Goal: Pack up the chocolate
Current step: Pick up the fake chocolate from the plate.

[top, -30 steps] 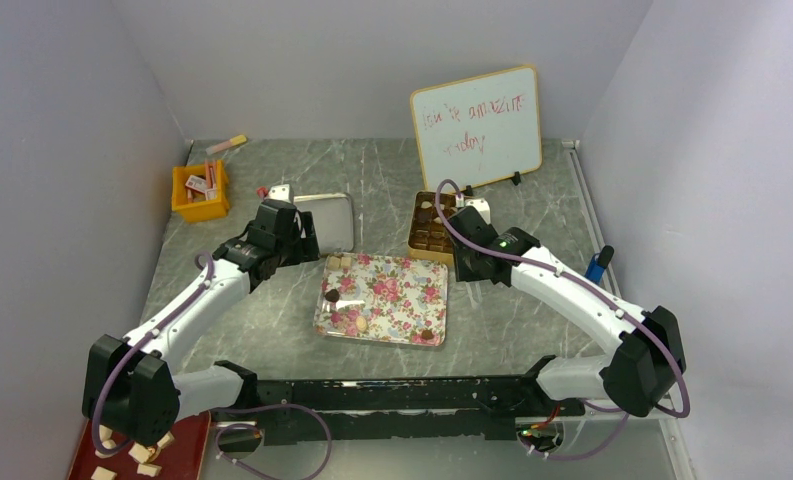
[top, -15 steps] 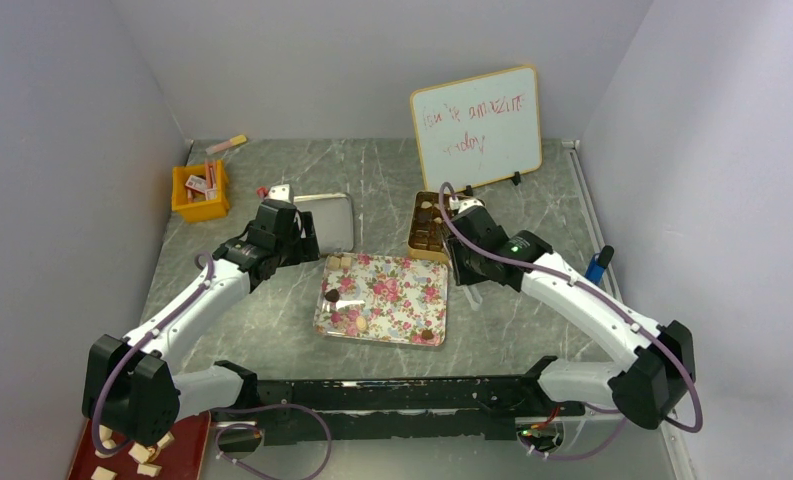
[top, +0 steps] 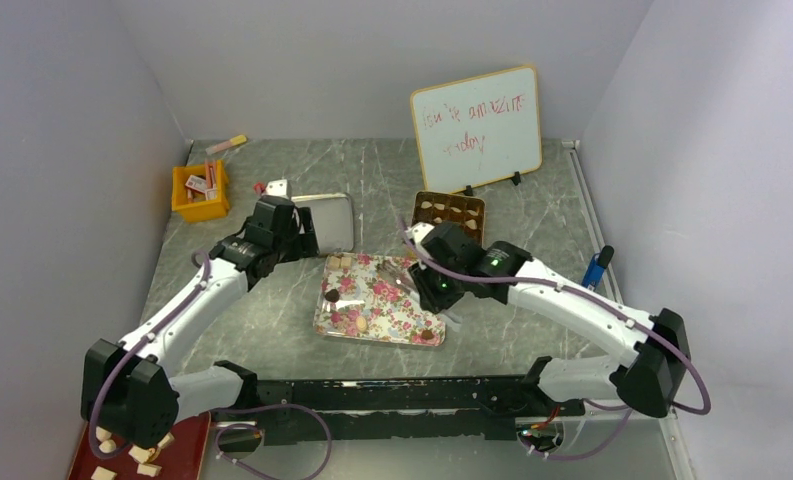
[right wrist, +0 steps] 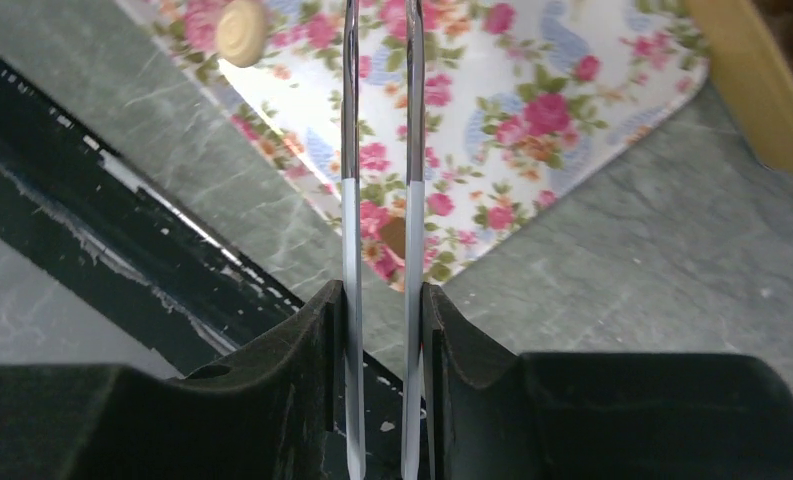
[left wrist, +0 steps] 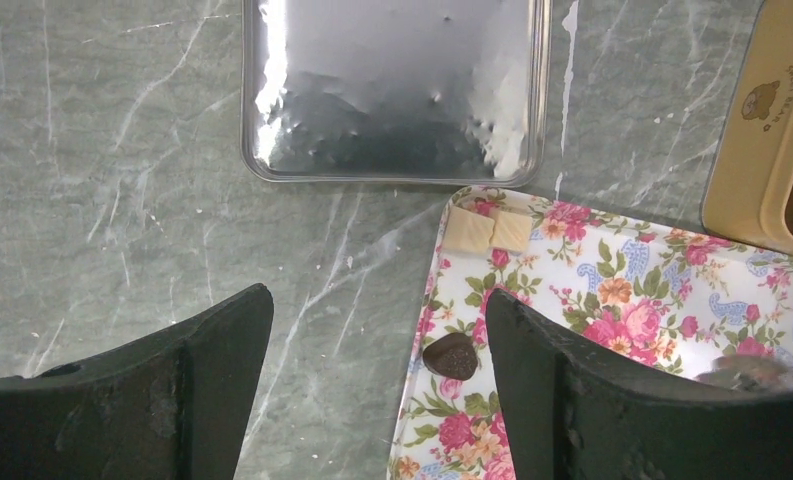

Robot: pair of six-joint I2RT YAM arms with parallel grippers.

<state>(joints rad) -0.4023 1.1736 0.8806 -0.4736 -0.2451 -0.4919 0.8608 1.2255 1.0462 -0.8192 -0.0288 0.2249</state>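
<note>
Seen from above, the rectangular floral-print tray (top: 397, 305) lies mid-frame on the grey marbled bench (top: 272, 320), and the small chocolate pieces rest loose on it. There are two cream-white square pieces (top: 340, 263) at its upper left corner, a dark brown piece (top: 332, 295) just below them, a tan round piece (top: 360, 323) lower still, and another dark piece (top: 427, 335) at the lower right corner. The left gripper (top: 297, 232) hangs left of the tray's upper corner, beside a shiny silver metal tray (top: 330, 220). Only the left wrist view shows its black fingers (left wrist: 187, 390) set wide apart with nothing between them, and the cream squares touching side by side. The right gripper (top: 427, 285) is over the floral tray's right half, its opening hidden from above. The right wrist view shows it holding metal tongs, their two thin arms parallel with a narrow gap, and a brown piece (right wrist: 392, 237) on the tray visible between them. Only the overhead view shows the compartments of the gold box (top: 450, 208) beyond the tray.
</note>
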